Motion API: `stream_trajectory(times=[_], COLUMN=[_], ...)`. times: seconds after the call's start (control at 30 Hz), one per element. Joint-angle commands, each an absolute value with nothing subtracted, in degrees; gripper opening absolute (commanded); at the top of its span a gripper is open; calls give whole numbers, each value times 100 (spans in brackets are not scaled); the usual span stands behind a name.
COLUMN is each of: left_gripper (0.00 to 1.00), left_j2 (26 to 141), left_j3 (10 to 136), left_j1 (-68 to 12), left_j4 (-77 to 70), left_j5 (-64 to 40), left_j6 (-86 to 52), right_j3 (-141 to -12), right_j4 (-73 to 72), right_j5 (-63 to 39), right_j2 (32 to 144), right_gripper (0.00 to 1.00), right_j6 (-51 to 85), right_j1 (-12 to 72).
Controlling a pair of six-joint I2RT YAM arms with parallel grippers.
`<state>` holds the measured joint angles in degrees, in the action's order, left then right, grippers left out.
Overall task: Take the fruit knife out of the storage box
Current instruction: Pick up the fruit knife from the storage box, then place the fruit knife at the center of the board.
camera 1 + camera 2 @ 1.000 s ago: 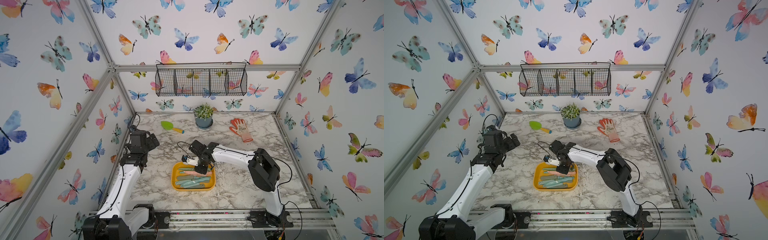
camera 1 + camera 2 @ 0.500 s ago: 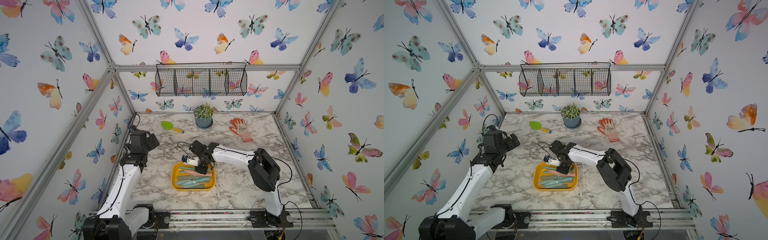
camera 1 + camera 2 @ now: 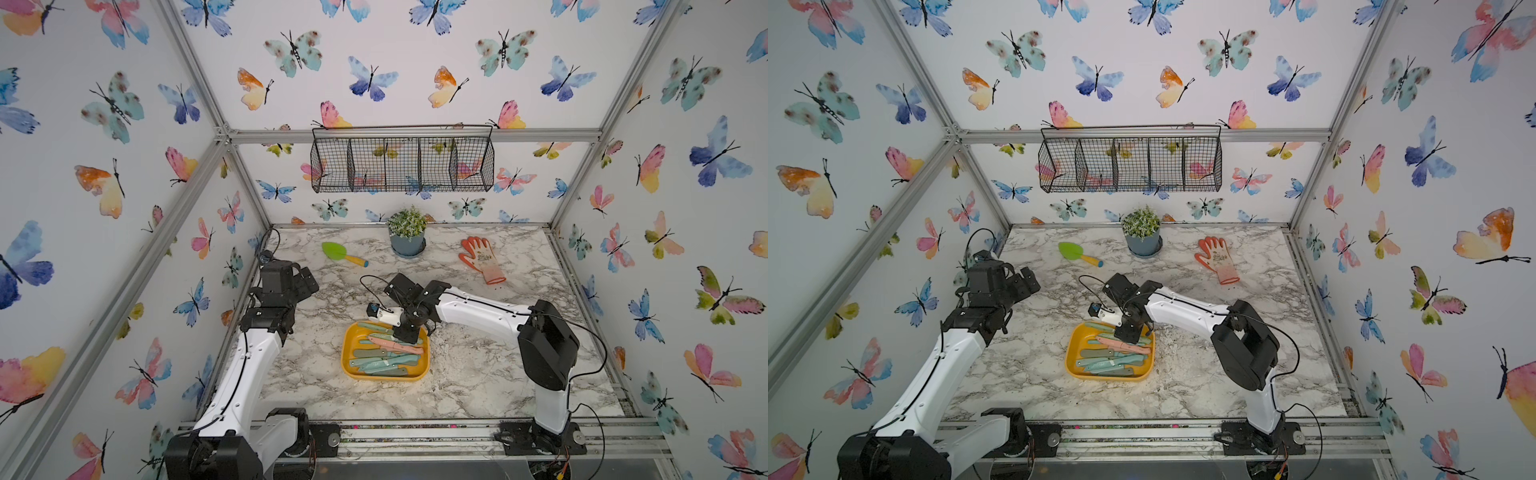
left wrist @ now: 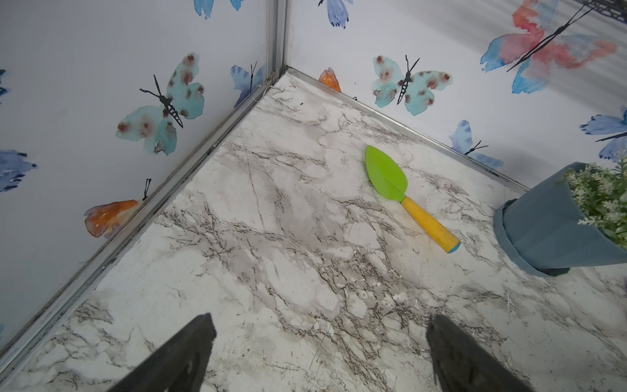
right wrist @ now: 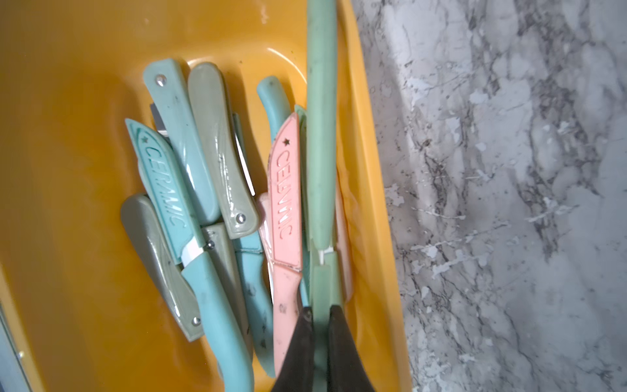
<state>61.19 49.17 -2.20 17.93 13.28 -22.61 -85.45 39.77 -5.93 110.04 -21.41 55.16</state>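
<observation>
The storage box (image 3: pixel 345 353) (image 3: pixel 1068 357) is a shallow yellow-orange tray at the table's middle front, holding several sheathed fruit knives in teal, grey-green and pink. In the right wrist view a mint-green fruit knife (image 5: pixel 320 152) lies along the rim of the storage box (image 5: pixel 68 169), beside a pink knife (image 5: pixel 285 210). My right gripper (image 5: pixel 320 310) (image 3: pixel 405 334) (image 3: pixel 1127 334) is just above the box's far right part, shut on the mint-green knife's handle. My left gripper (image 4: pixel 319 325) (image 3: pixel 307 282) hovers open over bare marble at the left, holding nothing.
A green trowel with a yellow handle (image 3: pixel 343 253) (image 4: pixel 403 193), a potted plant (image 3: pixel 407 235) and an orange glove (image 3: pixel 482 259) lie along the back of the marble table. A black wire basket (image 3: pixel 403 164) hangs on the back wall.
My right gripper's jaws have closed onto the mint-green knife's handle. My right gripper has risen a little, and my left arm has stayed in place.
</observation>
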Motion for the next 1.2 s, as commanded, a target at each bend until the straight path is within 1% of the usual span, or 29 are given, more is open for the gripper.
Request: stream_trajectory(times=[0.0,0.17,0.23,0.53,0.67,0.83,1.03,1.17], left_gripper=[98,98,98,98,98,98,98,98], left_j2=[6108,6120,6117,6100,6123,6117,6108,6135], left_j3=[5010,5010,5010,4997,5001,4992,4975,4992], left_j1=[-193,-193,-189,-188,-193,-193,-193,-193], left_j4=[1881,1881,1885,1872,1868,1864,1857,1877], left_j5=[1433,1371,1353,1310,1274,1283,1301,1293], left_j6=[-2315,-2329,-2336,-2350,-2362,-2364,-2363,-2364], right_j3=[-8418,-8050,-7760,-6336,-5739,-4898,-4476,-4465], right_j4=[3894,3439,3115,1867,1477,492,-355,-501], right_j5=[-642,-917,-1048,-1431,-1760,-2461,-3093,-3078], right_j2=[10750,10183,9900,8885,8785,8776,9169,9363], right_gripper=[9,7,6,6,6,5,5,5], right_j6=[-2036,-1501,-1188,454,1152,1963,2610,2863], right_j1=[5493,5171,4910,3608,3156,2827,2630,2598])
